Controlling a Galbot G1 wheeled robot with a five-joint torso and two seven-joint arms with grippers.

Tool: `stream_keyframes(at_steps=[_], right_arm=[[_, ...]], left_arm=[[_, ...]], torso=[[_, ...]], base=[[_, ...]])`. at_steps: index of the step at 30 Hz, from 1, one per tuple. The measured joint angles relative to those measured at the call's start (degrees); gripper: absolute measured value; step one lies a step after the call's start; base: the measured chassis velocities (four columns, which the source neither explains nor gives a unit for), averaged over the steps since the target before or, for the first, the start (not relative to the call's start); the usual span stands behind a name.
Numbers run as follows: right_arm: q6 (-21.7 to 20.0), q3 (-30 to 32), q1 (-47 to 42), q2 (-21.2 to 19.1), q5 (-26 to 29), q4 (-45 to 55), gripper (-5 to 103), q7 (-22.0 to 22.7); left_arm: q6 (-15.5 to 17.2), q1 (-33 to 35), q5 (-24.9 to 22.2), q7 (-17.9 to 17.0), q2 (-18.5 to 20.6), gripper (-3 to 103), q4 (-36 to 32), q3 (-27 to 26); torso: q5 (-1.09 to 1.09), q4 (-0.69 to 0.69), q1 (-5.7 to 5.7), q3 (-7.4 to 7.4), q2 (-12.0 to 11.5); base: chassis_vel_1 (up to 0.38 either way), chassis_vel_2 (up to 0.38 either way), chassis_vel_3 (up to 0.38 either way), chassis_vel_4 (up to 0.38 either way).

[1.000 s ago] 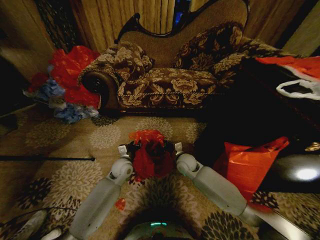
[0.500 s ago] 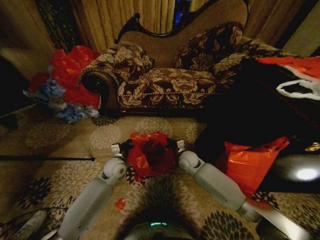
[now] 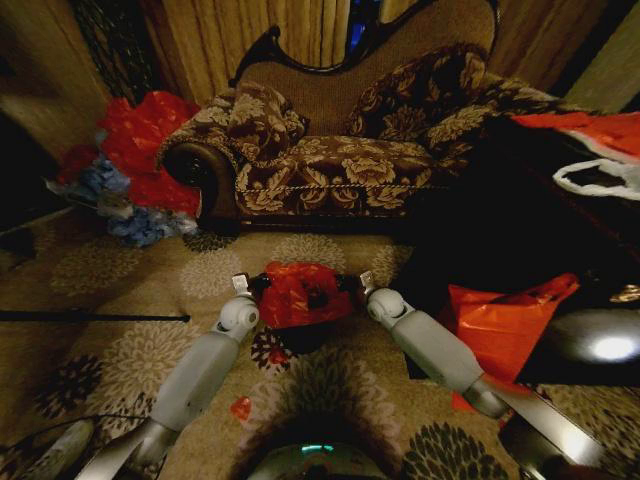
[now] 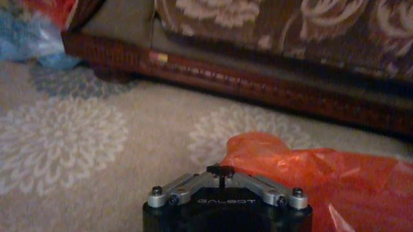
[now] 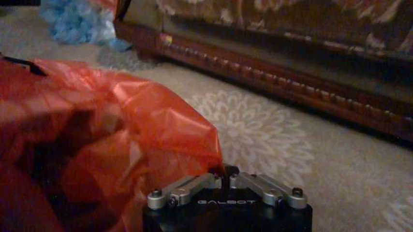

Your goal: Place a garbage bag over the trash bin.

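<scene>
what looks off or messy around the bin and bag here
A small red scrap lies loose on the carpet beside the left arm, possibly torn plastic. Otherwise the garbage bag hangs bunched between the left claw and right claw, above the trash bin.

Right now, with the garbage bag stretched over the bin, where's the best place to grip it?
At the mouth hem of the garbage bag, from opposite sides. Left gripper and right gripper are each shut on a pinch of film there; the bag hangs spread between them above the trash bin. The crinkled middle offers only slack.
</scene>
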Motion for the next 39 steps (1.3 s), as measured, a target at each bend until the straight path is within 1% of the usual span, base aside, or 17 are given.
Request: stream_keyframes(at_steps=[1, 2, 3, 5, 6, 9, 14, 18, 28, 32, 34, 35, 36, 38, 39], right_arm=[[0.0, 0.0, 0.0, 0.0, 0.0, 0.0, 0, 0.0], [0.2, 0.0, 0.0, 0.3, -0.8, -1.0, 0, -1.1], [1.0, 0.1, 0.1, 0.6, -2.1, -2.7, 0, -3.1], [2.8, 0.1, 0.1, 1.1, -4.9, -4.9, 0, -5.5], [2.8, 0.1, 0.1, 1.1, -4.9, -4.9, 0, -5.5], [4.6, 0.5, -0.1, 2.1, -7.4, -8.1, 0, -8.0], [5.7, 0.8, -0.6, 2.8, -8.4, -10.2, 0, -9.6], [6.8, 0.8, -1.9, 2.4, -9.8, -10.4, 0, -10.9], [7.6, 1.2, -5.7, 1.4, -10.4, -9.6, 0, -10.8], [8.3, 1.9, -7.0, 1.8, -10.5, -10.1, 0, -9.6], [8.8, 2.2, -7.5, 2.2, -10.5, -10.5, 0, -8.9], [8.8, 2.2, -7.5, 2.2, -10.5, -10.5, 0, -8.9], [9.1, 2.4, -7.7, 2.3, -10.6, -10.6, 0, -8.6], [9.5, 2.6, -8.5, 2.3, -10.8, -10.2, 0, -6.8], [9.5, 2.6, -8.5, 2.3, -10.8, -10.2, 0, -6.8]], left_arm=[[0.0, 0.0, 0.0, 0.0, 0.0, 0, 0.0, 0.0], [0.0, 0.2, 0.2, 0.3, -0.3, 0, 0.7, 0.0], [0.0, 0.5, 0.3, 0.6, -0.6, 0, 1.6, -0.1], [0.0, 0.8, 0.5, 1.2, -1.1, 0, 2.8, -0.2], [0.0, 0.8, 0.5, 1.2, -1.1, 0, 2.8, -0.2], [0.2, 1.1, 0.7, 2.2, -1.6, 0, 4.7, -0.6], [0.3, 1.5, 1.0, 3.1, -1.9, 0, 6.2, -1.2], [0.3, 3.1, 1.7, 3.8, -1.9, 0, 6.1, -2.0], [-0.8, 6.5, 4.6, 5.0, -3.1, 0, 6.0, -3.0], [-2.0, 6.9, 6.0, 6.0, -4.3, 0, 7.4, -3.1], [-3.2, 6.9, 7.1, 7.1, -5.0, 0, 8.8, -3.1], [-3.2, 6.9, 7.1, 7.1, -5.0, 0, 8.8, -3.1], [-4.1, 6.9, 8.0, 7.7, -5.3, 0, 9.4, -3.1], [-5.6, 7.5, 9.8, 8.3, -5.7, 0, 9.7, -3.2], [-5.6, 7.5, 9.8, 8.3, -5.7, 0, 9.7, -3.2]], torso=[[0.0, 0.0, 0.0, 0.0, 0.0], [0.0, 0.0, 0.0, 0.0, 0.0], [0.01, 0.0, 0.0, 0.0, 0.0], [0.0, 0.0, 0.0, 0.0, 0.0], [0.0, 0.0, 0.0, 0.0, 0.0], [0.0, 0.0, 0.0, 0.0, 0.0], [0.0, 0.0, 0.0, 0.0, 0.0], [0.01, 0.0, 0.0, -0.01, 0.0], [0.01, 0.0, -0.01, -0.02, 0.0], [0.01, 0.0, -0.01, -0.01, 0.0], [0.01, 0.0, -0.01, -0.01, 0.0], [0.01, 0.0, -0.01, -0.01, 0.0], [0.0, 0.0, -0.01, -0.01, 0.0], [0.0, 0.0, -0.01, -0.01, 0.0], [0.0, 0.0, -0.01, -0.01, 0.0]], base=[[0.0, 0.0, 0.0, 0.0], [0.0, 0.0, 0.0, 0.0], [0.0, 0.0, 0.0, 0.0], [0.0, 0.0, 0.0, 0.0], [0.0, 0.0, 0.0, 0.0], [0.0, 0.0, 0.0, 0.0], [0.0, 0.0, 0.0, 0.0], [0.0, 0.0, 0.0, 0.0], [0.0, 0.0, 0.0, 0.0], [0.0, 0.0, 0.0, 0.0], [0.0, 0.0, 0.0, 0.0], [0.0, 0.0, 0.0, 0.0], [0.0, 0.0, 0.0, 0.0], [0.0, 0.0, 0.0, 0.0], [0.0, 0.0, 0.0, 0.0]])
